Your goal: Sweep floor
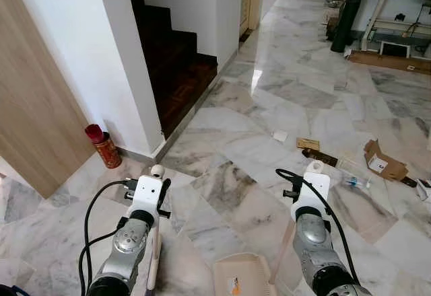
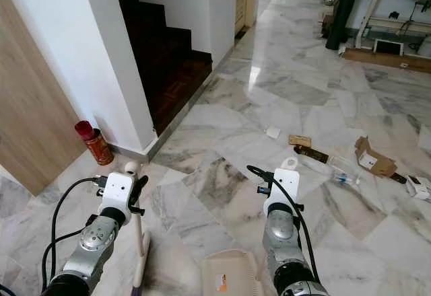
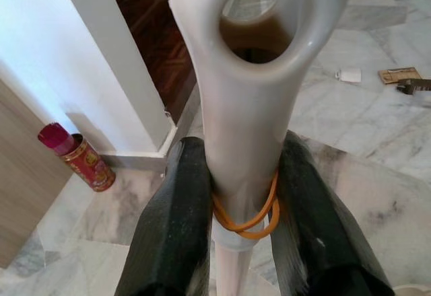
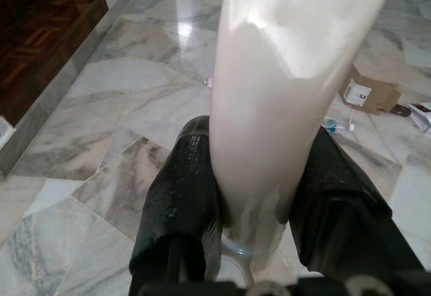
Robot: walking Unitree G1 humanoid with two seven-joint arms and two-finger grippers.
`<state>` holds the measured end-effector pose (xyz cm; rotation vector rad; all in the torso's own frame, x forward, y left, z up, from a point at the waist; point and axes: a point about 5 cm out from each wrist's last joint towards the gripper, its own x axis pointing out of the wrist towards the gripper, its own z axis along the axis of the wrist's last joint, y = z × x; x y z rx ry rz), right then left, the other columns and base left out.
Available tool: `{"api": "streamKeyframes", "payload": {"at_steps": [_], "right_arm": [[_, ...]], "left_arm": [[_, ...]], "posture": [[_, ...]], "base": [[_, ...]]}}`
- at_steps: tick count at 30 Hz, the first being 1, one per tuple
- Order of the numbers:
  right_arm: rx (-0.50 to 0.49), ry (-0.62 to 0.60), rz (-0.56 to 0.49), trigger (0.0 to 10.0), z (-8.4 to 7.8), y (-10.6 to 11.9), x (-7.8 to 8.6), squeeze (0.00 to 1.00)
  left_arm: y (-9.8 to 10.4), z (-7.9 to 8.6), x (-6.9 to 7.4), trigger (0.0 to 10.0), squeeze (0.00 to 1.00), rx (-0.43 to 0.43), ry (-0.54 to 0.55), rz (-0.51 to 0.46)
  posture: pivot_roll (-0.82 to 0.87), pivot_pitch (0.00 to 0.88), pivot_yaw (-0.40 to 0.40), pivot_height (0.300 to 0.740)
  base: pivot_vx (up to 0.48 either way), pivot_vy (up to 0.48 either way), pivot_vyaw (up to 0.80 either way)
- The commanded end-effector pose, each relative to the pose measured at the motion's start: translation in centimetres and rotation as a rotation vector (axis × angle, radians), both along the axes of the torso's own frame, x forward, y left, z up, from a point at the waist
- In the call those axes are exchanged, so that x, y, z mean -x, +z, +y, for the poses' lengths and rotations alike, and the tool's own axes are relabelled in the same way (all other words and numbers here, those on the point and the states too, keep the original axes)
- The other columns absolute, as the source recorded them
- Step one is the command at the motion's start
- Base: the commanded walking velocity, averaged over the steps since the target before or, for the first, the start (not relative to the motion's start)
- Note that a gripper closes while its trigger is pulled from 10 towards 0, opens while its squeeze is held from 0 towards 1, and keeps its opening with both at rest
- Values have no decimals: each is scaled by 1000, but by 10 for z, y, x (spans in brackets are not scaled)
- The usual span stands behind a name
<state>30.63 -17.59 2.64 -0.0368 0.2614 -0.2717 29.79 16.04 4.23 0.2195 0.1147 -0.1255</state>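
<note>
My left gripper is shut on a white broom handle that has a hanging hole at its top and an orange rubber band below the fingers. The handle runs down beside my left arm. The right gripper is shut on the cream handle of a dustpan, which rests low between my arms. Litter lies on the marble floor ahead to the right: a white scrap, a cardboard piece, a dark strip, a plastic bottle and a torn cardboard box.
A dark wooden staircase rises at the left behind a white wall corner. A red tin stands at the wall's foot, beside a wooden panel. Furniture and boards crowd the far right. Open marble floor stretches ahead.
</note>
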Motion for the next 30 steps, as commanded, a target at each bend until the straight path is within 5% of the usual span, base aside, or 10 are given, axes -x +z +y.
{"api": "streamKeyframes", "payload": {"at_steps": [1,10,30], "right_arm": [[-3,7,-8,10000,2,3,-2,0],[8,46,-20,10000,6,4,-3,0],[13,104,-18,10000,14,3,-4,0]], "left_arm": [[6,3,-3,10000,0,0,14,-20],[7,4,-4,10000,0,-2,20,-28],[10,6,-4,10000,0,3,25,-32]], "posture": [[110,0,32,740],[109,0,34,740],[114,0,39,740]], "base": [[0,0,0],[0,0,0],[0,0,798]]}}
